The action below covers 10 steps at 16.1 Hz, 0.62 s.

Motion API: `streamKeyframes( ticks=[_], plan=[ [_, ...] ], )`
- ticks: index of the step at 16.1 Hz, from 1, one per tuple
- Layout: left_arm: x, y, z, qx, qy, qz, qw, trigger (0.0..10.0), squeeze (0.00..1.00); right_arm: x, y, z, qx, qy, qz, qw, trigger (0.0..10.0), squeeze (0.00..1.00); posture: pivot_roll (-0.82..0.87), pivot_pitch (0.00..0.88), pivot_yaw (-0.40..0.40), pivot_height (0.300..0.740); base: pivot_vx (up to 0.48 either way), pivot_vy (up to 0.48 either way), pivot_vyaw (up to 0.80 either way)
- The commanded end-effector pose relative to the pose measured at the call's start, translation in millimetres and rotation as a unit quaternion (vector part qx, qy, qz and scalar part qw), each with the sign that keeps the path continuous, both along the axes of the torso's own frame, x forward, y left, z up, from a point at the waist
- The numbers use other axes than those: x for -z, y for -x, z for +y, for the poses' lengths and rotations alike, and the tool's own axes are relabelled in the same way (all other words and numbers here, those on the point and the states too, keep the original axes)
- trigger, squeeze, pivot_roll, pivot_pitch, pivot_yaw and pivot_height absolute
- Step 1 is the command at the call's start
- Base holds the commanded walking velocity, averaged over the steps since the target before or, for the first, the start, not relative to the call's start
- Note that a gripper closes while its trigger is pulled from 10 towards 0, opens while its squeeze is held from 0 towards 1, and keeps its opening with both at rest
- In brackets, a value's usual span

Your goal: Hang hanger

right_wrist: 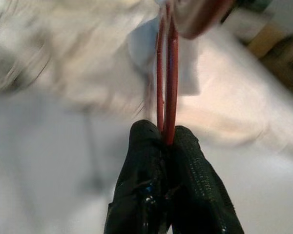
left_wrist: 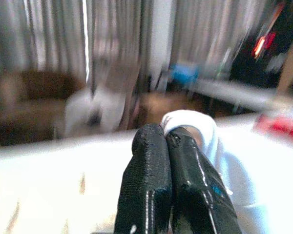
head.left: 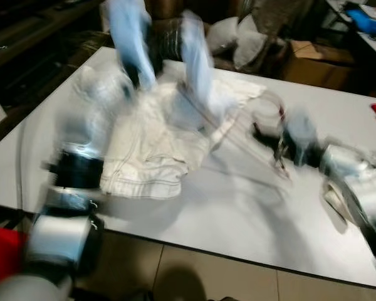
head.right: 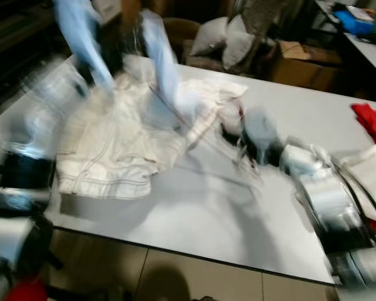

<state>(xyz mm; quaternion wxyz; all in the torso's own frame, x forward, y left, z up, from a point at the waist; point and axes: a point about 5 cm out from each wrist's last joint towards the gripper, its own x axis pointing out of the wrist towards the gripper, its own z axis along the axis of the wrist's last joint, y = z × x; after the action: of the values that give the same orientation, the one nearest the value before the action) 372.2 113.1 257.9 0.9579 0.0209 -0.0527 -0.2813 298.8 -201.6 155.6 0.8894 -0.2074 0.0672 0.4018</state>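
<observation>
Mid-frame, the right gripper (right_wrist: 165, 139) is clamping the red hanger (right_wrist: 167, 73), jaws closed on its wire to lift it; the left gripper (left_wrist: 166, 141), jaws closed, is holding up a pale blue-white cloth above the table.

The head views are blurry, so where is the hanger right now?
The red wire hanger is pinched in the right gripper, above the white table and just right of the white garment.

Red wire hanger above the white table

The hanger (right_wrist: 166, 73) is thin, red wire, held in the right gripper, right of the table's centre, stretching leftward and farther over white trousers (head.left: 150, 147); blur hides its shape.
</observation>
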Motion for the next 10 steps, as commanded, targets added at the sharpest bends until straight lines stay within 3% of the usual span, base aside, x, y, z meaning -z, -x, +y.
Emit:
streamKeyframes(
  ticks=[1, 4, 6, 8, 10],
  plan=[
    [5.8, -5.7, -4.0, -0.023, -0.023, -0.006, 0.999, 10.0, 0.00, -15.0, 9.6, -3.7, -0.015, -0.004, -0.012, 1.000, 10.0, 0.00, 0.02, 0.008, -0.040, 0.740, 0.000, 0.000, 0.00],
    [5.8, -18.2, 8.1, -0.070, -0.020, -0.011, 0.997, 10.0, 0.00, -22.2, 32.1, -11.4, -0.043, 0.004, 0.010, 0.999, 10.0, 0.00, 0.01, 0.008, -0.034, 0.740, 0.000, 0.000, 0.00],
    [-5.2, -31.0, 27.0, -0.130, -0.012, -0.036, 0.991, 10.0, 0.00, -27.4, 56.8, -15.4, -0.080, 0.030, 0.053, 0.995, 10.0, 0.00, 0.01, 0.008, -0.040, 0.740, 0.000, 0.000, 0.00],
    [-10.5, -35.6, 37.4, -0.151, -0.014, -0.048, 0.987, 10.0, 0.00, -31.6, 67.5, -19.9, -0.090, 0.039, 0.077, 0.992, 10.0, 0.00, 0.01, 0.007, -0.042, 0.740, 0.000, 0.000, 0.00],
    [-0.8, -32.2, 53.5, -0.141, -0.070, -0.037, 0.987, 10.0, 0.00, -48.6, 72.5, -26.9, -0.079, 0.008, 0.061, 0.995, 10.0, 0.00, 0.00, 0.000, -0.033, 0.740, 0.000, 0.000, 0.00]
  ],
)
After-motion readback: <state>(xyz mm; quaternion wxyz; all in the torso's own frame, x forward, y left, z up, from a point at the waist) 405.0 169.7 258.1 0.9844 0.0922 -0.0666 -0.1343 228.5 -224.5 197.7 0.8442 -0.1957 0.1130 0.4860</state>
